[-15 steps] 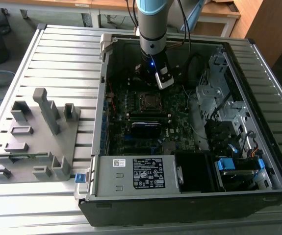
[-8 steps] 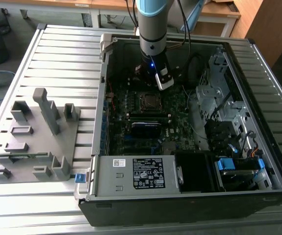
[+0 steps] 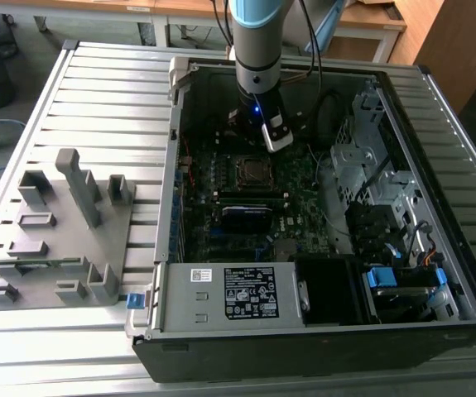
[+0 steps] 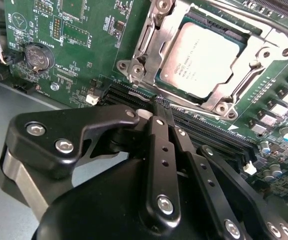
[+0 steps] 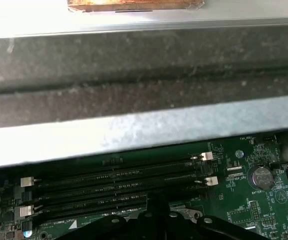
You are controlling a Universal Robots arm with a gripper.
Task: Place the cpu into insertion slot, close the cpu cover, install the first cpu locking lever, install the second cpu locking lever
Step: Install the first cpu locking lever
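The arm is reaching down into the open computer case [image 3: 403, 248], its pincer [image 4: 161, 117] hanging just beside the slot [image 4: 133, 65] on the green motherboard [image 4: 78, 40]. The black fingers [image 4: 160, 150] are lying pressed together, pinching nothing. The cpu [image 4: 200, 59] is sitting flat in the slot, dull silver top facing up, framed by the cover [image 4: 151, 47], a thin shiny metal plate lying around the chip's edges. Right under the fingertips, long black ribbed memory slots [image 5: 113, 175] are running across the board between the pincer and the socket. A round silver coin cell [image 4: 37, 56] is sitting further off on the board. In the first wrist view, a grey metal case wall [image 5: 133, 130] is looming close behind the memory slots. In the exterior view, the case is resting on a ribbed grey tabletop [image 3: 105, 107], and well away from the pincer a grey fixture [image 3: 64, 240] with upright blocks is standing beside it. A labelled power supply box [image 3: 238, 294] is lying along the case's near side.
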